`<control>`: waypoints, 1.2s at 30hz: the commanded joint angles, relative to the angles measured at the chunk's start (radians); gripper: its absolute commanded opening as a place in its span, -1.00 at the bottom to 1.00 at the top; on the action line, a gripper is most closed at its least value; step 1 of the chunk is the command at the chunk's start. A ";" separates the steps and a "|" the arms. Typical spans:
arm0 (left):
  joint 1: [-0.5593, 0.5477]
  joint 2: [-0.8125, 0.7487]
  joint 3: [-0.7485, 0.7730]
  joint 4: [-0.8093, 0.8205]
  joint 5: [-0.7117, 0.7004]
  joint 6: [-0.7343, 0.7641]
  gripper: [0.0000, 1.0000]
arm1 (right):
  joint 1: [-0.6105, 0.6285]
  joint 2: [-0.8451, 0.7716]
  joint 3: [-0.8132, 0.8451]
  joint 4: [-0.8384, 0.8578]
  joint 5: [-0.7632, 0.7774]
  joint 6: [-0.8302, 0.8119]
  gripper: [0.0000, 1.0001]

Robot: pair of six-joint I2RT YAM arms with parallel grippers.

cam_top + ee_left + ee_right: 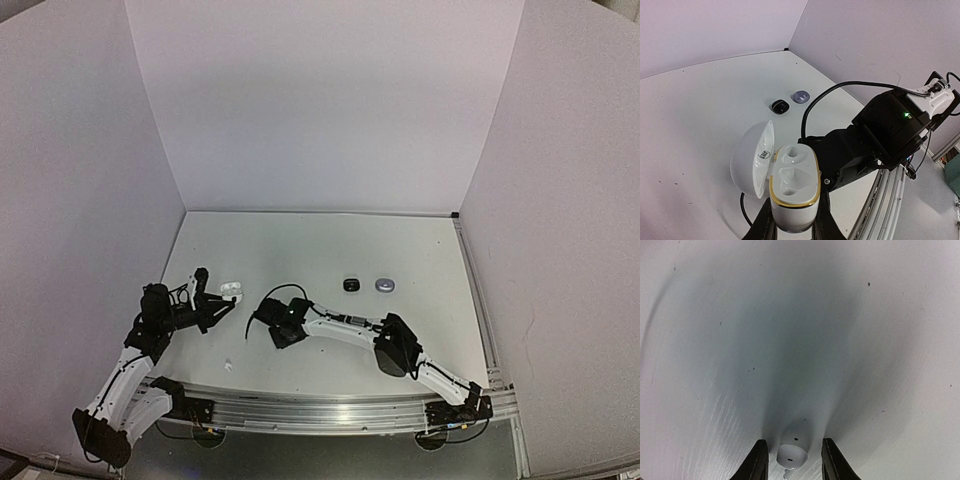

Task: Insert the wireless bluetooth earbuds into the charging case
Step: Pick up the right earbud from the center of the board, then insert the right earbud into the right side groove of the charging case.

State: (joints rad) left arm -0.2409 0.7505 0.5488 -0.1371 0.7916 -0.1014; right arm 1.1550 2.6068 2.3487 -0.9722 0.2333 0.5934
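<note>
Standing by the rig, I saw the left fingers (765,227) clamped tight on the lower body of a white case (792,172), holding it up off the table (400,240) at the left side. Its lid (752,160) was swung open to the left, and both sockets inside the gold-trimmed rim sat bare. The right arm (345,330) reached across toward the middle, just beside the held case, with its wrist bent down at the table. From its own camera the right fingers (759,460) stood partly apart on either side of a white bud (792,452), which lay low between them over the shadowed table. A thin gap seemed to show on each side of the bud, and I could not tell whether the fingers actually gripped it. Farther back on the table, well apart from both arms, a black case (351,285) and a grey case (384,285) lay side by side, near each other but not touching. A white speck (229,365) lay near the front edge by the left arm, too small to make out.
</note>
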 commanded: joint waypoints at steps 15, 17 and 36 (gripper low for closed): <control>0.006 0.004 0.017 0.017 0.020 0.031 -1.00 | -0.013 0.034 0.014 -0.050 -0.005 -0.067 -0.91; 0.005 0.002 0.017 0.015 0.024 0.034 -1.00 | -0.016 0.020 0.018 -0.050 -0.010 -0.066 -1.00; 0.004 -0.121 0.019 0.126 0.101 0.150 -1.00 | 0.027 -0.695 -0.526 0.926 0.064 -0.185 -1.00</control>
State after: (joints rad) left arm -0.2409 0.6542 0.5488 -0.0934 0.8542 -0.0133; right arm 1.1334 1.9903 1.8857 -0.4153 0.2648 0.4882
